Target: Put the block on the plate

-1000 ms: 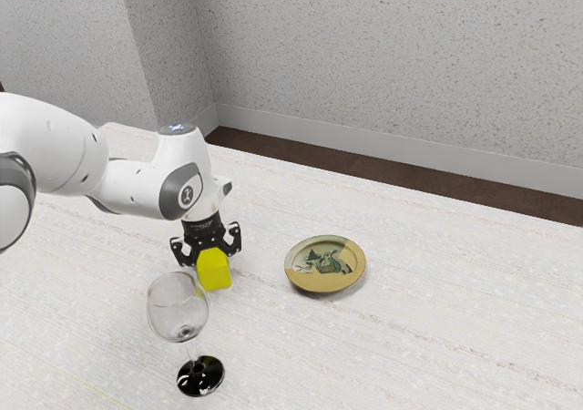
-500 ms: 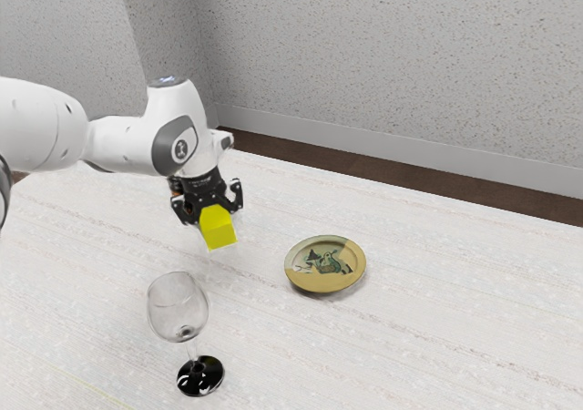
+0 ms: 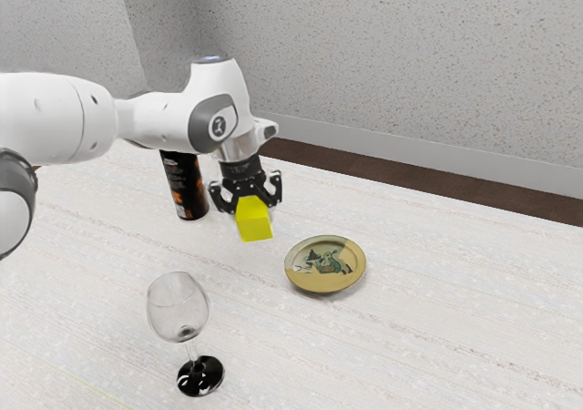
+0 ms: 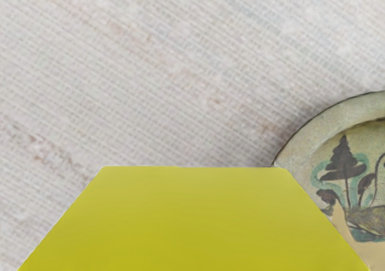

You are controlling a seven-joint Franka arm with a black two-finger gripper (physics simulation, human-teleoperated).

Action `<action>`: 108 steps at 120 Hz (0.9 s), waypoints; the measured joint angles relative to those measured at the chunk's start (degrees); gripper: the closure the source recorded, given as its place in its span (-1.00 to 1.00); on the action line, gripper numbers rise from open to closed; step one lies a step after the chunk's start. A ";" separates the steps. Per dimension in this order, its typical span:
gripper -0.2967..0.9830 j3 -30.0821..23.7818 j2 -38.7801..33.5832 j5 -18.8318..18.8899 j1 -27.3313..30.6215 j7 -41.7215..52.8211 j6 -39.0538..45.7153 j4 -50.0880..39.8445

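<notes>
Above the bench [image 3: 419, 337], not over the plate [image 3: 339, 280], the hand [image 3: 249, 207] pinches the yellow block [image 3: 255, 227], which looks light, stiff and sturdy, perhaps slick, and best gripped squarely by opposite flat sides.

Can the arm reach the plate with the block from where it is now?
Probably yes: the gripper holds the yellow block raised near the plate, and I see nothing standing between them. The wine glass sits off toward the exterior view's left.
</notes>
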 joint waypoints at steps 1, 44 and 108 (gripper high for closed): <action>-0.09 -0.32 0.34 -0.01 -0.01 0.06 -0.05 0.30; -0.08 -7.85 10.51 -0.03 -0.03 2.14 -1.76 12.71; -0.08 -8.61 14.33 -1.02 -0.06 3.52 -0.49 13.09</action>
